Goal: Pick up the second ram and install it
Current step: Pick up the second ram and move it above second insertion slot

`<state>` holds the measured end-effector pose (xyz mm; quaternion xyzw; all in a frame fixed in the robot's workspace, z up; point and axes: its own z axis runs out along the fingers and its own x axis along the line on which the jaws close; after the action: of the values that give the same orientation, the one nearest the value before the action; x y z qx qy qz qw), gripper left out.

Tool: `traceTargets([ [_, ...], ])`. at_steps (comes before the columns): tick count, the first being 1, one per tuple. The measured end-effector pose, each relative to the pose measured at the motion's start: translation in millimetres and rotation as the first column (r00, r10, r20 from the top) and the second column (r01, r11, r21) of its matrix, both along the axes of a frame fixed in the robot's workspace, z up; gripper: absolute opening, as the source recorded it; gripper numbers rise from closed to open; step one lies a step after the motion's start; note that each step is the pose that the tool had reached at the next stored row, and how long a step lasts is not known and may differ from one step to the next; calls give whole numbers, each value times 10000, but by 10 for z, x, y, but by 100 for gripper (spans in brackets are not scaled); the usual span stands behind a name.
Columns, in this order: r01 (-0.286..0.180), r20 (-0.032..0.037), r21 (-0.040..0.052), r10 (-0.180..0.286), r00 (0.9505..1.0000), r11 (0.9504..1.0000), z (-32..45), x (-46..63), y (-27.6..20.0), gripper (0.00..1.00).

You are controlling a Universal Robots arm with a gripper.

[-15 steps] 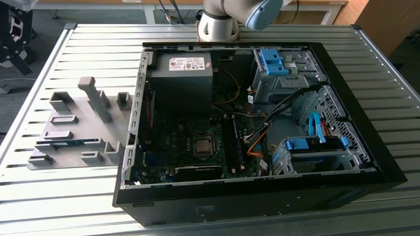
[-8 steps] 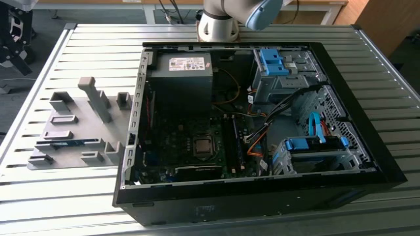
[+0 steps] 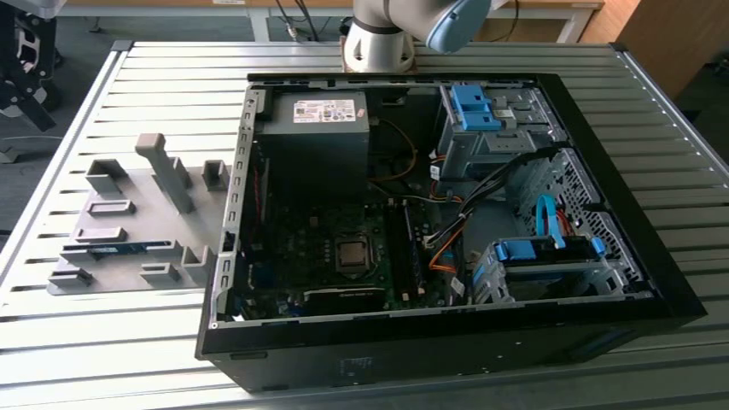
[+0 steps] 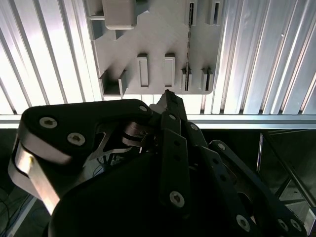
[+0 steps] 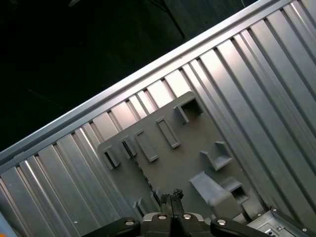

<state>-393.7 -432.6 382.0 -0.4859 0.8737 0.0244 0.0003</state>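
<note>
Ribbed metal table (image 3: 114, 342) fills the scene in the exterior view, and nearest the camera stands the black wall of an open computer case (image 3: 456, 346). Inside it, the motherboard (image 3: 330, 256) lies toward seven o'clock, a blue drive caddy (image 3: 535, 252) sits at four o'clock and the power supply (image 3: 313, 137) at eleven. Outside the case, at its nine o'clock, a grey fixture plate (image 3: 137, 226) rests on the table. The second ram (image 3: 114, 249) lies in a holder near the plate's closer edge, a thin blue stick running crosswise. At twelve o'clock beyond the case rises the arm's base (image 3: 381, 38). In both wrist views the gripper (image 4: 168, 96) (image 5: 173, 195) hangs over the plate with its fingertips pressed together and nothing between them. In the second wrist view the stick (image 4: 189, 44) shows edge-on, apart from the tips.
</note>
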Motion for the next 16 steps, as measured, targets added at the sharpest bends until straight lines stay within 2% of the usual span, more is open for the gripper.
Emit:
traceTargets([
  [11, -434, 0, 0, 434, 9991, 9991, 0, 0, 0, 11],
  [16, -955, 0, 0, 955, 9954, 9954, -1, -1, -1, 11],
])
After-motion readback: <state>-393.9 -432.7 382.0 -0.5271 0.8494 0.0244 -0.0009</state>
